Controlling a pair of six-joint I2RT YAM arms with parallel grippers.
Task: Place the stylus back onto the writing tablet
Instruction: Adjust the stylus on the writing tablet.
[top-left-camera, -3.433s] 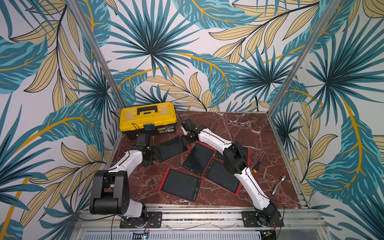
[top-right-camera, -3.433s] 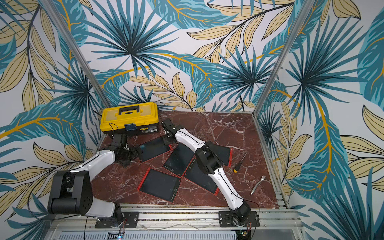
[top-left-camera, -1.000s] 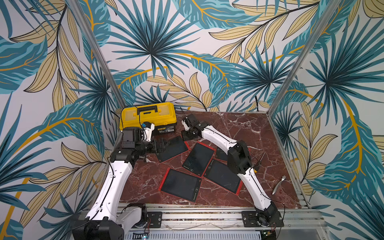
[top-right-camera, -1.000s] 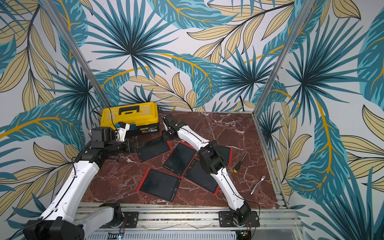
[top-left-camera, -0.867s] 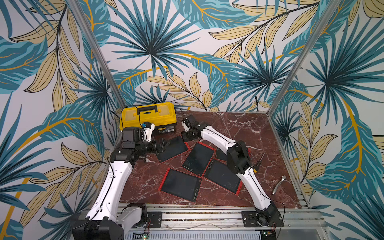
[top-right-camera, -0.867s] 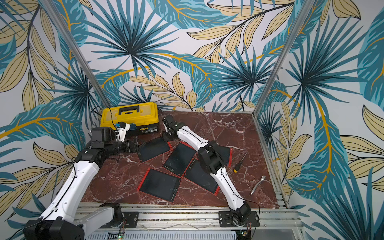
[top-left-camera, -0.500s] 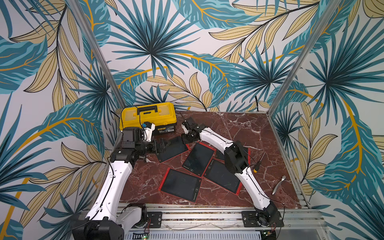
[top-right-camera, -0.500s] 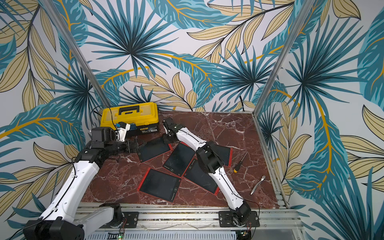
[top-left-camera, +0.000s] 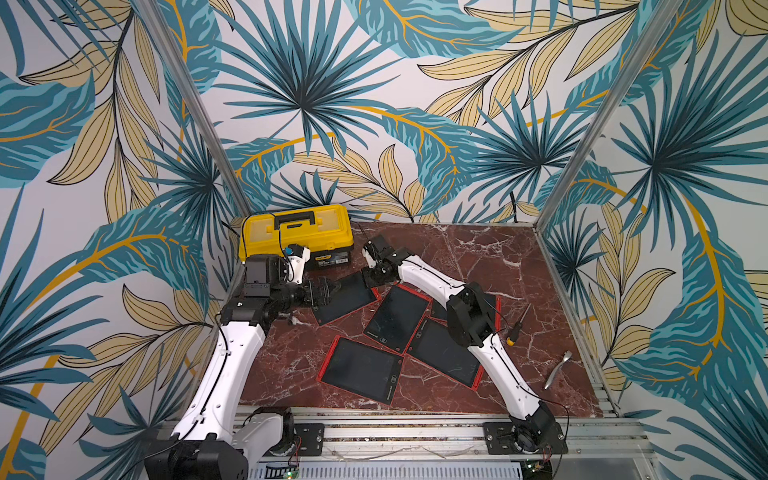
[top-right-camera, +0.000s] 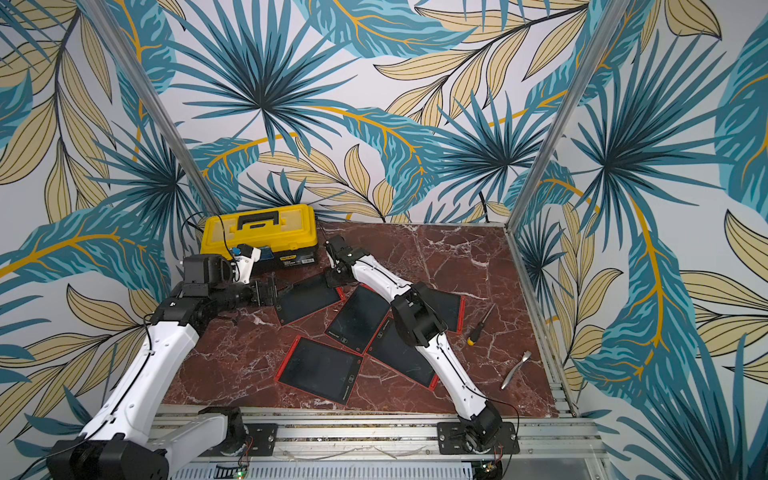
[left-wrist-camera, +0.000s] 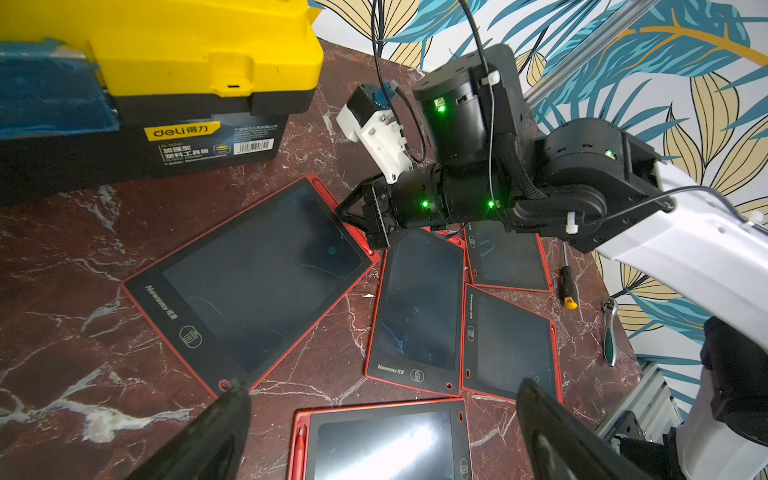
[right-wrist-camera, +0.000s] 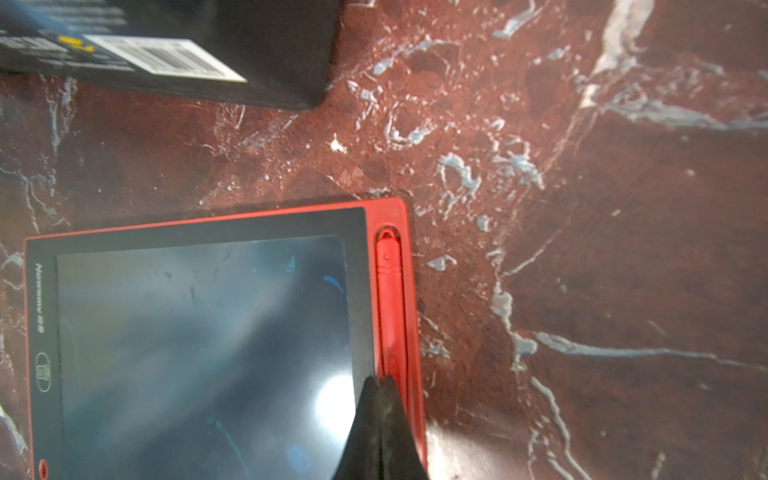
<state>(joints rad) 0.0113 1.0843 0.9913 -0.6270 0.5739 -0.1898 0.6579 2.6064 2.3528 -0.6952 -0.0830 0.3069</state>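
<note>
My right tool (right-wrist-camera: 381, 386), pinched closed on nothing, points its tip at the red stylus (right-wrist-camera: 390, 299), which lies in the edge slot of the writing tablet (right-wrist-camera: 199, 332). The tip hides one stylus end; contact is unclear. My left tool (left-wrist-camera: 380, 388) gapes wide beside that tablet.

**A robot test booth, lab-style**

Leaf-print wall panels (top-left-camera: 374, 83) on metal posts (top-left-camera: 195, 112) box in a marble-pattern worktop (top-left-camera: 478, 257). Two robot arms, left (top-left-camera: 224, 374) and right (top-left-camera: 428, 282), stand on a rail (top-left-camera: 415, 432) along its front edge.
</note>
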